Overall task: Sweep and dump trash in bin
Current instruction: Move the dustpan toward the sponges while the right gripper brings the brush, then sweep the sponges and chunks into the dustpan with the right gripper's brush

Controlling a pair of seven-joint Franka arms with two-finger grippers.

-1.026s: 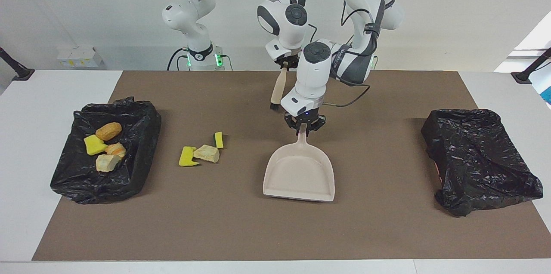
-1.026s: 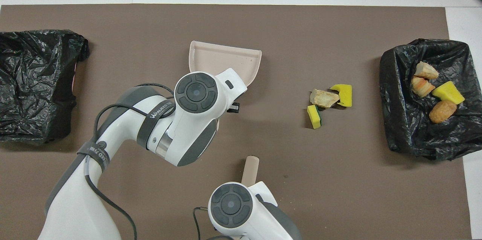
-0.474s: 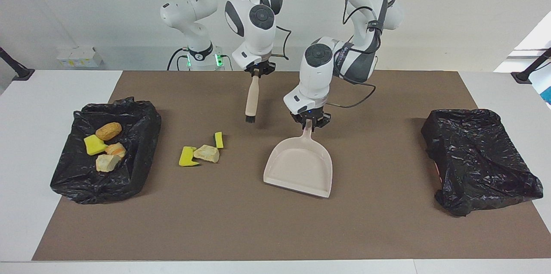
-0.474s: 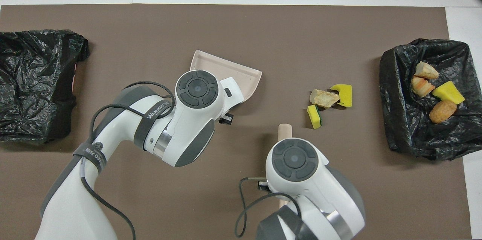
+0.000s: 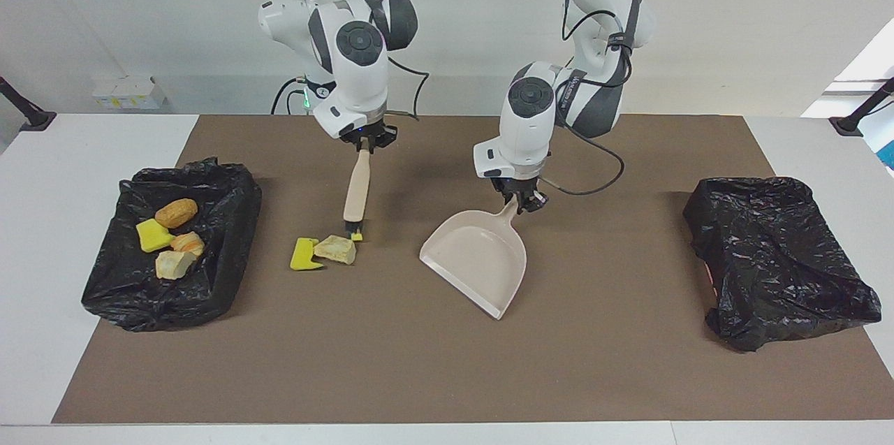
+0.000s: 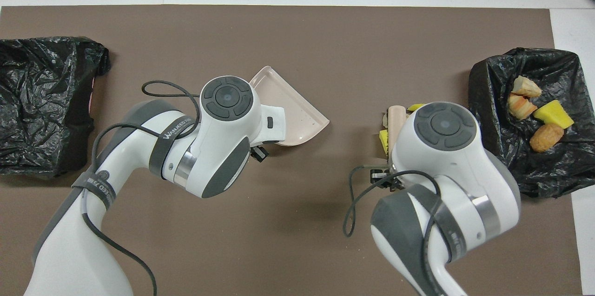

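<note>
- A white table (image 5: 91,151) stands against a plain pale wall, with a small white socket box on the wall near the right arm's end.
- A brown mat (image 5: 391,361) covers most of the table top.
- Two white arms with grey joints reach over the mat. A dark band on the left arm carries white lettering, too slanted to read surely.
- A bin (image 5: 775,256) wrapped in a black bag sits at the left arm's end of the mat; nothing shows inside it.
- A second black-bagged bin (image 5: 119,284) sits at the right arm's end. It holds four pieces of trash (image 5: 171,235): a brown roll, a yellow sponge and two pale bread chunks.
- A beige dustpan (image 5: 482,260) is tilted over the middle of the mat, its mouth turned toward the loose scraps.
- The left gripper (image 5: 518,200) is clamped tight on the dustpan handle.
- A brush (image 5: 357,186) with a wooden handle hangs bristles down, its tip at the loose scraps.
- The right gripper (image 5: 367,142) is closed firmly on the top of the brush handle.
- Three loose scraps (image 5: 325,251) lie together on the mat between the dustpan and the filled bin: two yellow sponges and a pale chunk.
</note>
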